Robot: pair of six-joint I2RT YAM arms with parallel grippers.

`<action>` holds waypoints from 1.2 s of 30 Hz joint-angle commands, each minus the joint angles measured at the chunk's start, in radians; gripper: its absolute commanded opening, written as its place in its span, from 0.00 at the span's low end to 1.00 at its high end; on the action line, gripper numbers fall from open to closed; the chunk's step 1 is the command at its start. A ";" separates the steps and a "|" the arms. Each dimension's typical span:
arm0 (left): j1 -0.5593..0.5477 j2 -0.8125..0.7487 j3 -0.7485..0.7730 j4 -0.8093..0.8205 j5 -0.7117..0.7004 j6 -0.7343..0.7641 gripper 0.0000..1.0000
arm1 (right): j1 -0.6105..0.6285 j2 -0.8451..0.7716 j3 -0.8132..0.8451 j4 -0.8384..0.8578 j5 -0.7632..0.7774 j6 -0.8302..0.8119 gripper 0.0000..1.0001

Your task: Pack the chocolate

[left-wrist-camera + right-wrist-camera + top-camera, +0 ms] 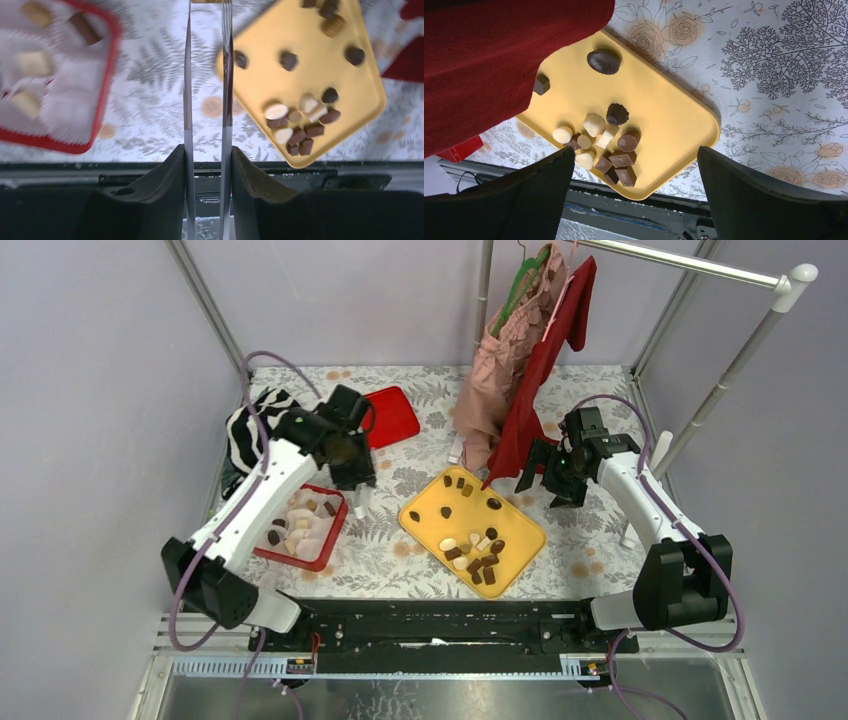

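Note:
Chocolate pieces (480,555) in dark brown, tan and cream lie on the yellow tray (440,502), most of them heaped at its near corner (616,160). A few pieces (34,62) sit in white paper cups inside the red box (335,535). My left gripper (352,475) hangs between box and tray, shut on metal tongs (188,100) whose two blades stand a little apart. Their tips run past the top edge of the left wrist view. My right gripper (634,155) is open and empty, above the table beside the tray's right side (545,480).
A red lid (390,415) lies behind the left gripper and a zebra-striped cloth (250,425) at the far left. Pink and red garments (520,370) hang from a rack (740,350), and the red one (489,60) drapes over the tray's far corner.

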 commanded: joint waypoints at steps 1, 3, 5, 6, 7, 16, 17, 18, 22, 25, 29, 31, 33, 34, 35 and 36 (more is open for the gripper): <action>0.087 -0.081 -0.101 -0.118 -0.048 -0.103 0.00 | -0.004 0.012 0.028 0.000 -0.017 -0.015 1.00; 0.116 -0.111 -0.137 -0.155 -0.072 -0.139 0.00 | -0.004 0.015 0.030 -0.001 -0.017 -0.017 1.00; 0.162 -0.126 -0.154 -0.215 -0.102 -0.166 0.00 | -0.004 0.015 0.029 -0.003 -0.015 -0.019 1.00; 0.185 -0.132 -0.156 -0.241 -0.112 -0.171 0.00 | -0.004 0.015 0.027 -0.001 -0.016 -0.020 1.00; 0.203 -0.141 -0.155 -0.255 -0.122 -0.175 0.00 | -0.003 0.016 0.025 -0.002 -0.017 -0.020 1.00; 0.264 -0.194 -0.258 -0.263 -0.103 -0.199 0.00 | -0.003 0.026 0.024 0.003 -0.026 -0.018 1.00; 0.264 -0.198 -0.270 -0.264 -0.101 -0.202 0.00 | -0.003 0.028 0.025 0.004 -0.026 -0.018 1.00; 0.264 -0.200 -0.281 -0.264 -0.101 -0.204 0.00 | -0.003 0.031 0.025 0.005 -0.028 -0.016 1.00; 0.264 -0.206 -0.320 -0.256 -0.095 -0.204 0.00 | -0.003 0.037 0.024 0.008 -0.035 -0.013 1.00; 0.264 -0.216 -0.352 -0.236 -0.079 -0.209 0.01 | -0.004 0.037 0.022 0.011 -0.036 -0.013 1.00; 0.264 -0.215 -0.392 -0.202 -0.037 -0.203 0.06 | -0.004 0.035 0.018 0.011 -0.035 -0.013 1.00; 0.264 -0.218 -0.393 -0.185 -0.034 -0.202 0.11 | -0.003 0.034 0.017 0.012 -0.035 -0.012 1.00; 0.265 -0.215 -0.385 -0.182 -0.038 -0.200 0.15 | -0.004 0.035 0.017 0.012 -0.037 -0.013 1.00; 0.264 -0.213 -0.380 -0.181 -0.038 -0.199 0.16 | -0.004 0.034 0.017 0.012 -0.037 -0.013 1.00; 0.264 -0.215 -0.377 -0.176 -0.037 -0.198 0.17 | -0.003 0.035 0.017 0.011 -0.037 -0.013 1.00; 0.264 -0.217 -0.377 -0.174 -0.038 -0.198 0.18 | -0.004 0.035 0.017 0.012 -0.037 -0.013 1.00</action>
